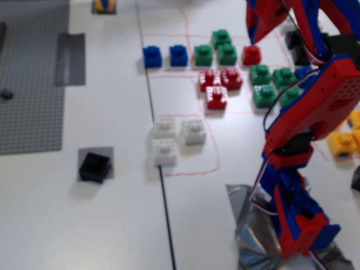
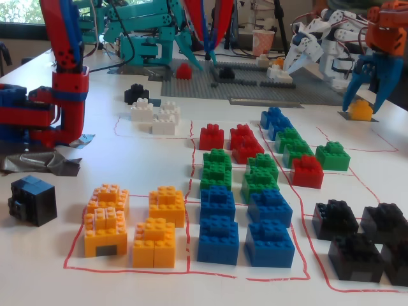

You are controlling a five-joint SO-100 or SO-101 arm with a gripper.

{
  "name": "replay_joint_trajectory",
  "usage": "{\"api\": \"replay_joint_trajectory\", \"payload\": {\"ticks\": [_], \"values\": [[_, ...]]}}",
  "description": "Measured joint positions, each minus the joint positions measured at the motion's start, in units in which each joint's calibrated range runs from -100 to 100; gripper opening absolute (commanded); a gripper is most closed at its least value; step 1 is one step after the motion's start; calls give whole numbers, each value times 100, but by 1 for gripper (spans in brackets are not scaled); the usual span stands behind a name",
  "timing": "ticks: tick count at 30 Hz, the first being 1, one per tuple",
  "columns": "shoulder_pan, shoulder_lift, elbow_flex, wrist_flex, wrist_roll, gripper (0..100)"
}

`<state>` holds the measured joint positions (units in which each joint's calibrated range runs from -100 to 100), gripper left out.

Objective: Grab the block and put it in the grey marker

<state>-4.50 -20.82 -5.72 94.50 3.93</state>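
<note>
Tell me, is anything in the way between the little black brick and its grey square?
Nothing visible is in the way. In a fixed view the small black studded toy brick already sits on the flat square patch of grey tape, slightly turned, with grey showing along the top and right edges.

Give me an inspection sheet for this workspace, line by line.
Surface: white table with red outlined boxes and a dark seam line.
Job's things: black block sits on the grey marker, slightly skewed.
Clutter: three white bricks near the block; sorted red, green, blue, yellow and black bricks; grey baseplate; grey tape strip.
Hand: red and blue arm stands at the right of a fixed view; its hand is only partly in view.
Cables: thin wires run along the arm near its base.
Surroundings: teal arm and white robot behind the table.
</note>
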Motion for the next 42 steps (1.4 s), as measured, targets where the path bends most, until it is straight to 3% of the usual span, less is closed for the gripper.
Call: {"api": "replay_joint_trajectory", "payload": {"ticks": [7, 20, 42], "values": [[593, 8, 736, -696, 78, 0], [571, 968, 472, -712, -210, 0], [629, 968, 472, -752, -200, 0]]}}
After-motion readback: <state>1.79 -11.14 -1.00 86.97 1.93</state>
